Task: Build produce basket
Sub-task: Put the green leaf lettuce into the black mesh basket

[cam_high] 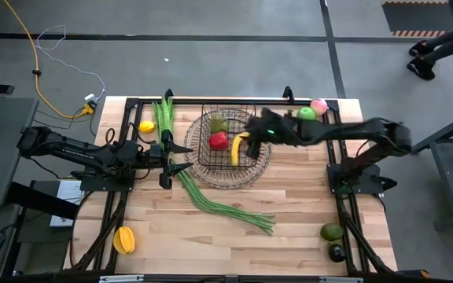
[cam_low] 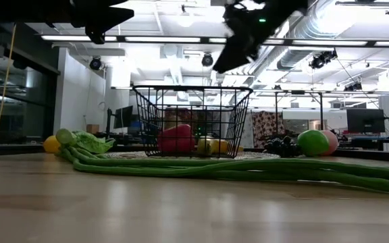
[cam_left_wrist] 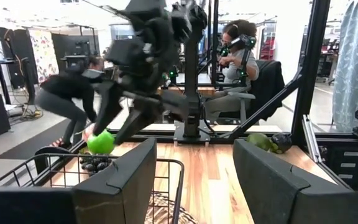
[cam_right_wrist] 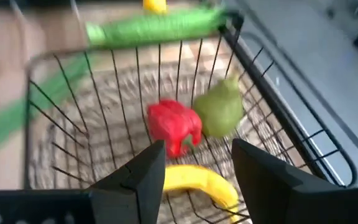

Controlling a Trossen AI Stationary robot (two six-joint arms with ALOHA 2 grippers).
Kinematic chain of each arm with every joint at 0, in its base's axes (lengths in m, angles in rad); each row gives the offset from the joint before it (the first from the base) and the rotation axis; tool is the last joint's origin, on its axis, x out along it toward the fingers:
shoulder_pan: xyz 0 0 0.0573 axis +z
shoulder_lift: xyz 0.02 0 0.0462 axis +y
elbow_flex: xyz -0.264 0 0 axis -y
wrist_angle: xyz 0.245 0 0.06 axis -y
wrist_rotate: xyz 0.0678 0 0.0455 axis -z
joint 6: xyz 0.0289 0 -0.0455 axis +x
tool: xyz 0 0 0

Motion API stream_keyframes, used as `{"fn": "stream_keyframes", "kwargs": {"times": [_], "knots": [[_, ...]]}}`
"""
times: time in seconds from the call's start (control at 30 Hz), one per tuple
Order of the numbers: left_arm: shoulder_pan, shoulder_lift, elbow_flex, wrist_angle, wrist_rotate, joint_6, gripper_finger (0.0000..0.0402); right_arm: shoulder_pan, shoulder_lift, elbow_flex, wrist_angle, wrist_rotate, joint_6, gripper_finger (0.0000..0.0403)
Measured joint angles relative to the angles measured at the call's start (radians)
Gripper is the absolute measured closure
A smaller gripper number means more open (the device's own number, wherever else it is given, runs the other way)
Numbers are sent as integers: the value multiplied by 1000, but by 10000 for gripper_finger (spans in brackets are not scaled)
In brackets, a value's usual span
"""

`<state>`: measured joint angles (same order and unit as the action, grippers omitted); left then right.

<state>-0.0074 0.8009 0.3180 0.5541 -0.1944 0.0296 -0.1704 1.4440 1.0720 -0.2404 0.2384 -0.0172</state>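
Observation:
The wire basket [cam_high: 252,165] stands on a round woven mat at the table's middle. On its floor lie a red pepper [cam_right_wrist: 174,124], a green pear [cam_right_wrist: 221,111] and a yellow banana [cam_right_wrist: 201,183]. My right gripper [cam_high: 252,130] hangs open above the basket's right side with nothing between its fingers, the banana below them. My left gripper [cam_high: 185,156] waits open and level just left of the basket. Long green beans [cam_high: 219,200] lie on the table from the far left toward the near middle.
A lemon [cam_high: 146,126] lies far left, and a green apple [cam_high: 307,113] and a pink apple [cam_high: 318,104] far right, with dark grapes [cam_low: 282,145] beside them. An orange fruit [cam_high: 124,239] lies near left, two avocados [cam_high: 333,233] near right. People are beyond the table.

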Motion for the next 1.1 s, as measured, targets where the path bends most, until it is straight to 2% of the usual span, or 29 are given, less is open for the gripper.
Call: {"fn": "stream_keyframes", "kwargs": {"times": [0.2, 0.43, 0.53, 1.1], "knots": [[0, 0, 0, 15, -19, 0, 200, 8, -210, -352, 524, -1, 50, 226], [0, 0, 0, 11, -26, 25, 200, 8, -272, -558, 933, -55, 65, 226], [0, 0, 0, 5, -26, 26, 200, 8, -272, -580, 975, -66, 61, 226], [0, 0, 0, 4, -27, 26, 200, 8, -272, -580, 971, -68, 70, 226]]}}
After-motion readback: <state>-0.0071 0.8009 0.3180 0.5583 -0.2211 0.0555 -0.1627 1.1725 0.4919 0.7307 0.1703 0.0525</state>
